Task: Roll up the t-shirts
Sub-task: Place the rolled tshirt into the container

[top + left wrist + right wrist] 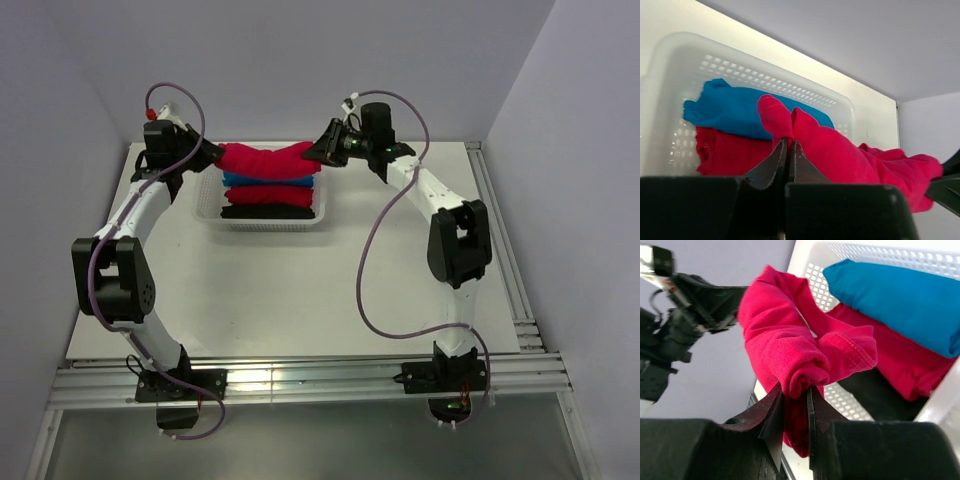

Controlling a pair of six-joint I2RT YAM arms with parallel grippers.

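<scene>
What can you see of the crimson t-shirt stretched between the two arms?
The crimson t-shirt is soft cloth with a stitched hem, bunched and creased. It hangs over the white basket, sagging mid-span, one end pinched in the left pincer, the other in the right pincer. Whether it touches the blue shirt below is unclear.

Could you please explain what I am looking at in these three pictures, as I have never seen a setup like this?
These are two robot arms bolted to a white table. The wide picture looks down from above and behind them; the other two come from a camera on each wrist. A white basket holds a blue bundle, a red bundle and a black bundle. The left fingers and the right fingers are each shut on one end of a crimson t-shirt, stretched between them at the basket.
</scene>
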